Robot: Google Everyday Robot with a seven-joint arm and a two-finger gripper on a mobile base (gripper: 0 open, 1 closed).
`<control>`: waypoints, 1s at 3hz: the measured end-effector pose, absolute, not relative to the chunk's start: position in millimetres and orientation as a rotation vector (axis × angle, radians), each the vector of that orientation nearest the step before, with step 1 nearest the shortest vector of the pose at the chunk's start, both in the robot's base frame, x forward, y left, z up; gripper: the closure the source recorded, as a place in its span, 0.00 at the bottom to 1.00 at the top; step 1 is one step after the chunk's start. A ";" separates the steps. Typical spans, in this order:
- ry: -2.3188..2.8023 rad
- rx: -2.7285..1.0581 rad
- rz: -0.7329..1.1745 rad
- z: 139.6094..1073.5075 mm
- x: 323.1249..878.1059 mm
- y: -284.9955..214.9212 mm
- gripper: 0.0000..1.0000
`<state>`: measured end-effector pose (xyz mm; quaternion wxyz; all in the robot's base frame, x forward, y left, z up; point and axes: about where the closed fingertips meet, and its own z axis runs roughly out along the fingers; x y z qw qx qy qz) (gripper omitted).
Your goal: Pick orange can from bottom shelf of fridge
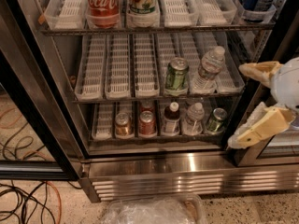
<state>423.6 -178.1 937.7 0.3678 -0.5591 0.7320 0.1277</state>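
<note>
The fridge [154, 171] stands open with wire shelves and a shiny steel base. On the bottom shelf [103, 125], the orange can [123, 125] stands second lane from the left, with a redder can [147, 123] right of it. My gripper [245, 106] is at the right edge, outside the shelf front and well right of the orange can. Its two cream fingers [259, 127] are spread apart and hold nothing.
Right of the red can on the bottom shelf stand a dark bottle [172, 119], a water bottle [193, 119] and a green can [216, 121]. The middle shelf holds a green can [176, 76] and a water bottle [208, 71]. Cables [28, 202] lie on the floor left; clear plastic [154, 211] lies below.
</note>
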 end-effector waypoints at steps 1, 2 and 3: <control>1.820 -1.302 0.455 923.7 422.2 -161.3 0.00; 1.801 -1.273 0.486 931.5 421.6 -154.4 0.00; 1.801 -1.274 0.485 931.3 421.6 -154.5 0.00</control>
